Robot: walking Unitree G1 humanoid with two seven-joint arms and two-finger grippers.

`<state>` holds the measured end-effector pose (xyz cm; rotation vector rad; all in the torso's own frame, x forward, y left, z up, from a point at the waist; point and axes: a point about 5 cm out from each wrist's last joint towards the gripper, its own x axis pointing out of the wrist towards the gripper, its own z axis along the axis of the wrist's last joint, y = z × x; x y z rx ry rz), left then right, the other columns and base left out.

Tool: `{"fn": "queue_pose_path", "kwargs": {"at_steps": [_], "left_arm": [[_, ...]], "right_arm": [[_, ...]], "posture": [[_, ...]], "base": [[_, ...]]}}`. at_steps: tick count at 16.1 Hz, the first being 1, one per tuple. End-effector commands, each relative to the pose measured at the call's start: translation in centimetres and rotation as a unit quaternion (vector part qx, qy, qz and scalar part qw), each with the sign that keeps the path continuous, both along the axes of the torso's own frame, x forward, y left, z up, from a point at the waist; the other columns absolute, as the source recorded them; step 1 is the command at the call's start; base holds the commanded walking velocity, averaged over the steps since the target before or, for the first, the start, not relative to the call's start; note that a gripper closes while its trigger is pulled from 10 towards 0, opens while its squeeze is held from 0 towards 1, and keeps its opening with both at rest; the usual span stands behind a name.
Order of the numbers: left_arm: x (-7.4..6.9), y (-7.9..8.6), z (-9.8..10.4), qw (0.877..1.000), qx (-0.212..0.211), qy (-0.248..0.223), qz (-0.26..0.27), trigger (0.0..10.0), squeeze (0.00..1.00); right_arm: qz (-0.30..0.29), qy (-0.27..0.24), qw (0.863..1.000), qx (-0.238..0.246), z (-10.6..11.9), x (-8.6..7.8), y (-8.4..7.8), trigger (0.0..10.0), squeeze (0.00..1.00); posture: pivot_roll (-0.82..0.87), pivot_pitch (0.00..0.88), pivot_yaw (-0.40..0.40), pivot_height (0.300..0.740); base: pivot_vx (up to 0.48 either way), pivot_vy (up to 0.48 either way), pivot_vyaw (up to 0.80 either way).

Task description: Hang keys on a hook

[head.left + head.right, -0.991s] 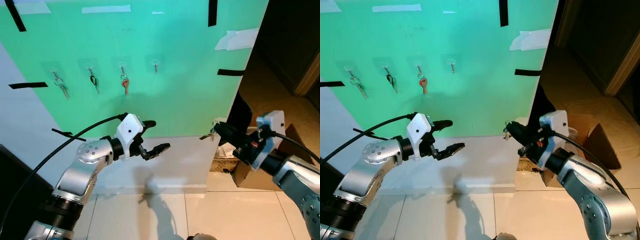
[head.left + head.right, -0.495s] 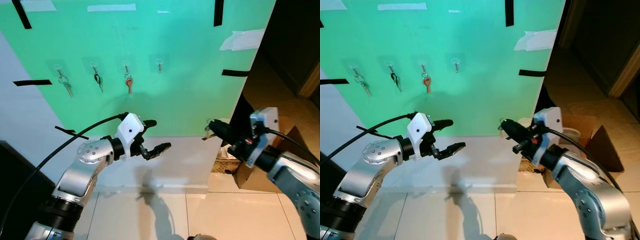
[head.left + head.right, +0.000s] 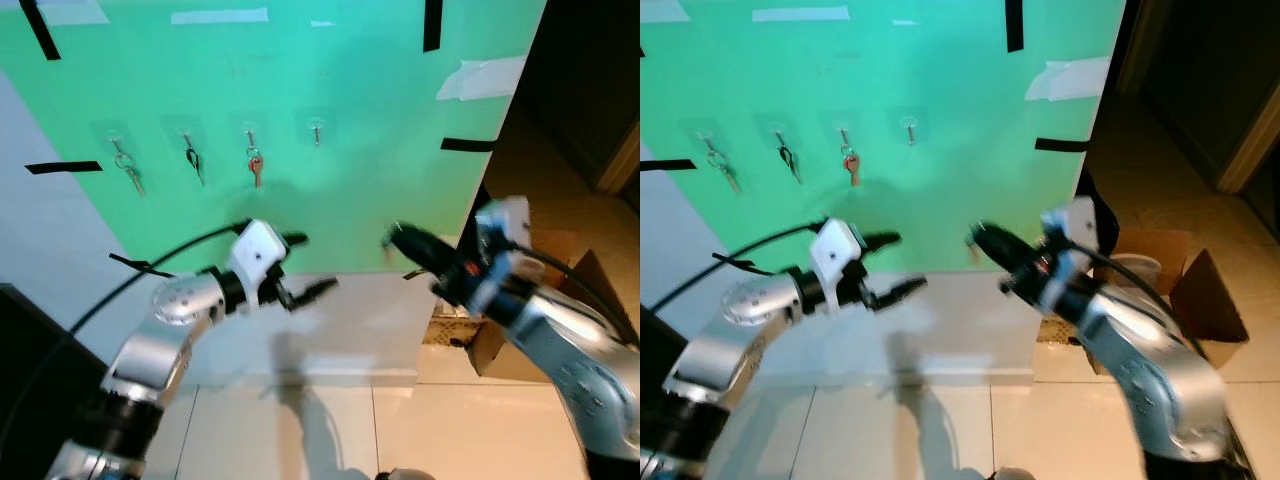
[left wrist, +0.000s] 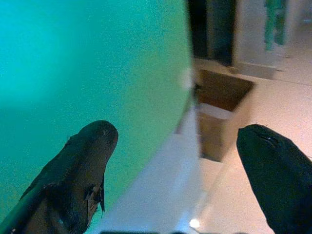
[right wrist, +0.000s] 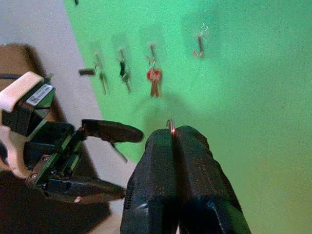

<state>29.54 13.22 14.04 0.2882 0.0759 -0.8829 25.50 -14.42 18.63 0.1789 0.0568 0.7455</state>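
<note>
Left eye view: the left hand [image 3: 308, 265] hangs in front of the green wall [image 3: 300, 70], fingers spread, holding nothing. The right hand [image 3: 396, 236] reaches toward that wall below the bare hook [image 3: 316, 130]; three other hooks carry keys, one being a red key [image 3: 255, 170].

Left wrist view: both black fingers [image 4: 83, 165] stand wide apart, nothing between them.

Right wrist view: the right hand's fingers [image 5: 195, 161] are pressed together on a key ring [image 5: 171, 127], well below the bare hook.

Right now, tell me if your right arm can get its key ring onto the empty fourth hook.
Probably yes. The right gripper, shut on the key ring, points toward the green wall, and nothing stands between it and the empty hook. It is still well short and below.
</note>
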Motion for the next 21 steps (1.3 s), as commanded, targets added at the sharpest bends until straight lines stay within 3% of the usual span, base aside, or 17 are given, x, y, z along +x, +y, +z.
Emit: {"fn": "queue_pose_path", "kwargs": {"at_steps": [1,3,7,10,15,21], "left_arm": [[0.9,1.0,0.6,0.999,0.004,-0.025,0.044,10.0,0.00],[1.6,1.2,1.2,0.995,-0.014,-0.044,0.089,10.0,0.00],[1.5,0.2,0.7,0.993,-0.026,-0.050,0.106,10.0,0.00],[1.7,0.1,1.2,0.990,-0.043,-0.059,0.122,10.0,0.00],[2.0,0.0,1.0,0.989,-0.050,-0.052,0.131,10.0,0.00],[1.9,0.2,0.9,0.988,-0.050,-0.052,0.134,10.0,0.00]], "right_arm": [[-0.029,-0.005,1.000,0.005,0.1,0.5,0.0,10.0,0.00],[-0.076,0.009,0.997,0.000,-0.8,0.9,0.0,10.0,0.00],[-0.124,0.034,0.992,0.003,-2.5,0.5,0.0,10.0,0.00],[-0.145,0.030,0.989,0.004,-2.5,0.6,-0.1,10.0,0.00],[-0.148,0.019,0.989,-0.015,-2.6,0.5,0.3,10.0,0.00],[-0.138,0.016,0.990,-0.020,-2.6,0.8,0.4,10.0,0.00]], "posture": [[-0.17,0.000,0.086,0.740],[-0.17,0.000,0.086,0.740],[-0.18,0.000,0.095,0.740],[-0.19,0.000,0.099,0.740],[-0.20,0.000,0.116,0.740],[-0.18,0.000,0.100,0.740]], "base": [[0.000,0.000,0.00],[0.000,0.000,0.00],[0.000,0.000,0.00],[0.000,0.000,0.00],[0.000,0.000,0.42],[0.274,0.000,0.67]]}}
